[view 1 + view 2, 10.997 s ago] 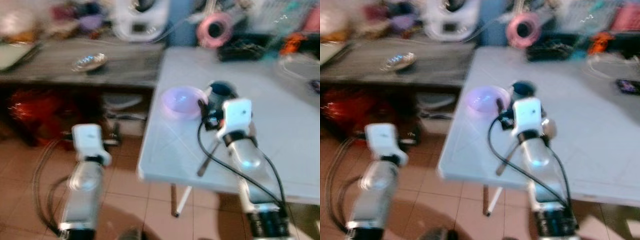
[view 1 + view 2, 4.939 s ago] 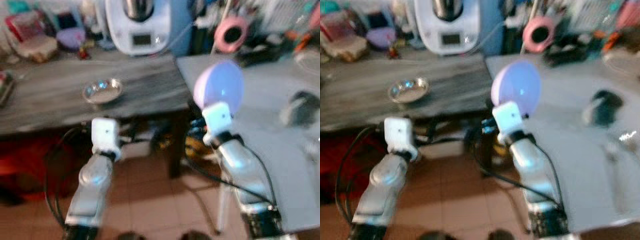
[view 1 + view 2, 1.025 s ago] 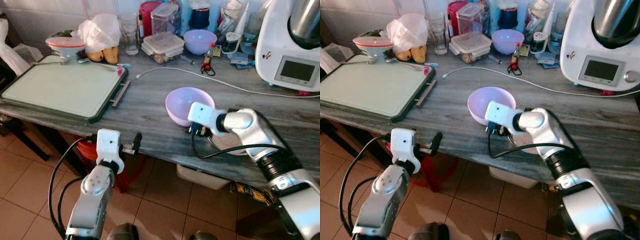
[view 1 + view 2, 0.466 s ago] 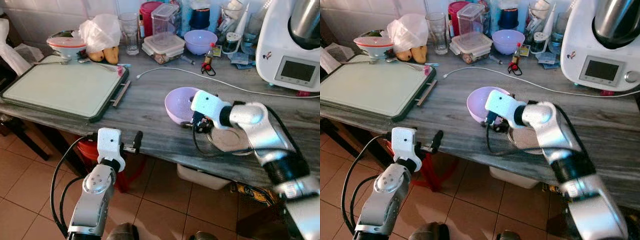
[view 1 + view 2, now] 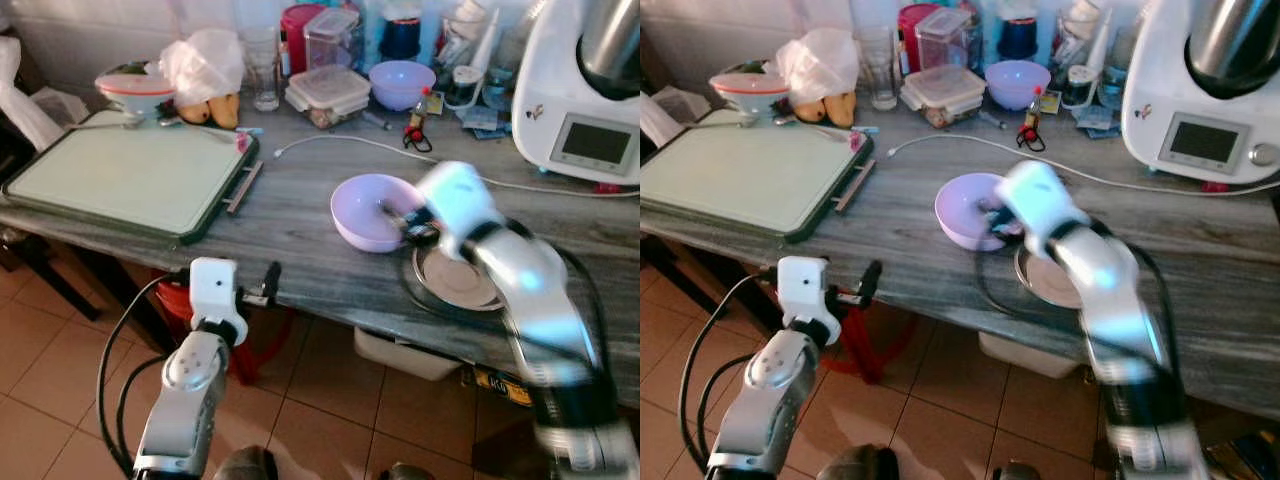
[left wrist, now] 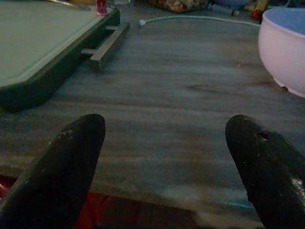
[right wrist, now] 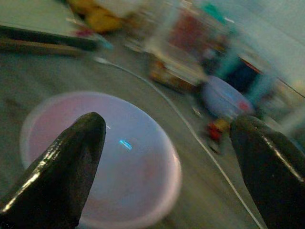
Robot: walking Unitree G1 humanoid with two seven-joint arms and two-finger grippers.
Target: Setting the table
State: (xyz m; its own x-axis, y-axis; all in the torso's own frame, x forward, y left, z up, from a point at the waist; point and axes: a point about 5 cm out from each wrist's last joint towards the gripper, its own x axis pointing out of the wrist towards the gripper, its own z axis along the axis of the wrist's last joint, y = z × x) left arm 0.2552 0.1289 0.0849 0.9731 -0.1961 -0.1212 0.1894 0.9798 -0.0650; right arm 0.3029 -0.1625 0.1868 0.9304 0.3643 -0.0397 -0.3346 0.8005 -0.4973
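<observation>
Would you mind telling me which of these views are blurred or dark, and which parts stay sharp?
Left and right eye views: the right arm is smeared by motion, while the counter, the pink bowl and the left arm stay sharp. Left wrist view: dim and shaded, yet in focus; the left tool is open. Right wrist view: bright but blurred except for the fingers, with the right tool open over the bowl.

Head views were evenly lit and sharp, but the right arm (image 5: pixel 520 290) beside the bowl (image 5: pixel 372 211) smeared. Left wrist view was dim; right wrist view blurred.
</observation>
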